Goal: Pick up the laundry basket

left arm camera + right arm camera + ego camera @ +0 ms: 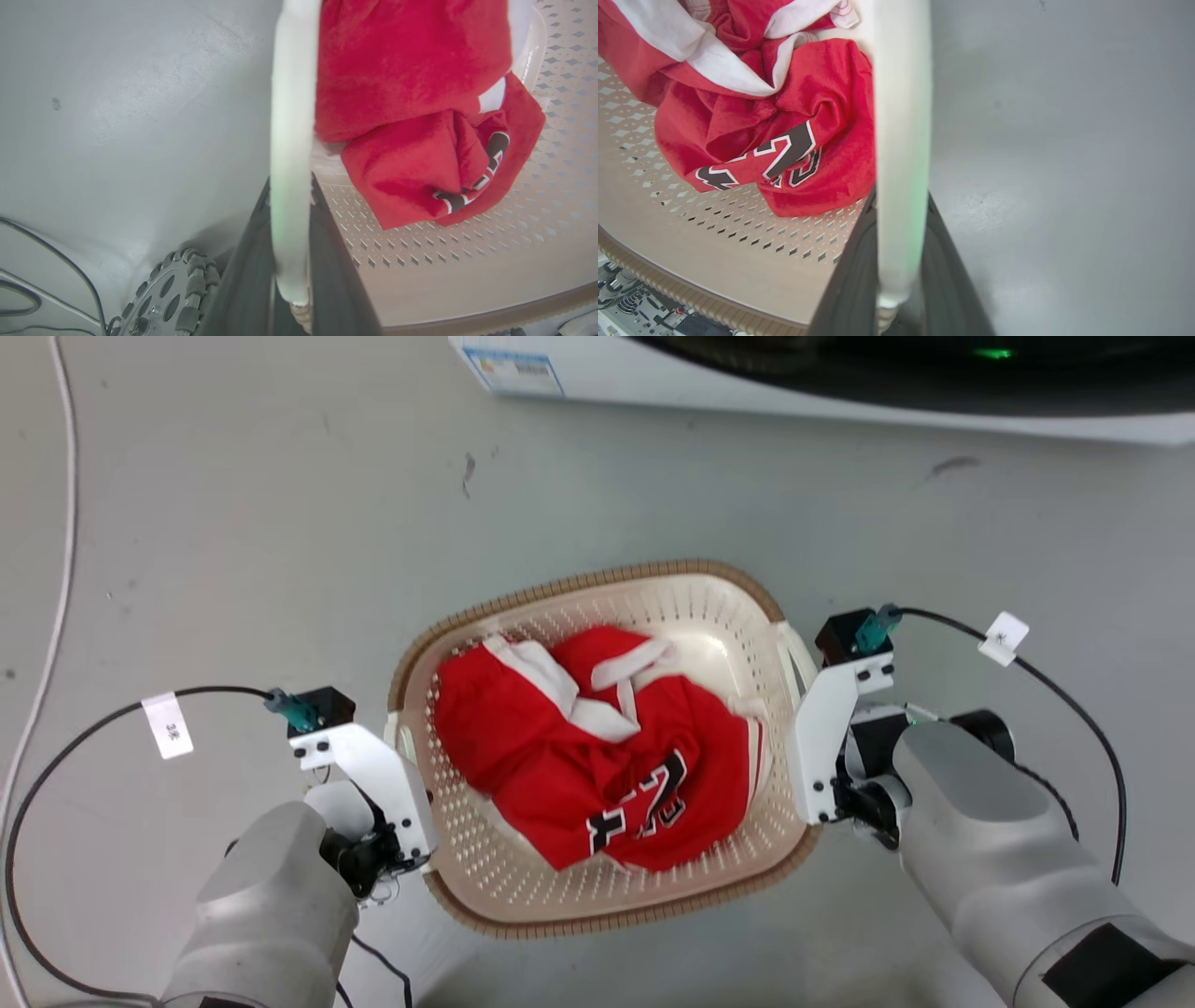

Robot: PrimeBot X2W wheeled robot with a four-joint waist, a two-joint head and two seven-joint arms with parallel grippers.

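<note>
**Both claws clamped on the basket handles**

On the left wrist camera, my left claw (290,200) is closed down on the left side handle (292,93), one dark finger pressed against each face of it. The right claw (901,210) grips the right side handle (901,93) the same way, nearly shut around the white bar.

From the head camera, the laundry basket (691,616) lies centre frame over the grey floor (233,523). My left arm is at its 9 o'clock end and my right arm at its 3 o'clock end. I cannot tell whether it is clear of the floor.

Inside lies a crumpled red jersey (560,756) with white trim and black numerals, heaped toward 6 o'clock. A white appliance (840,392) stands at 12 o'clock, well apart.
</note>
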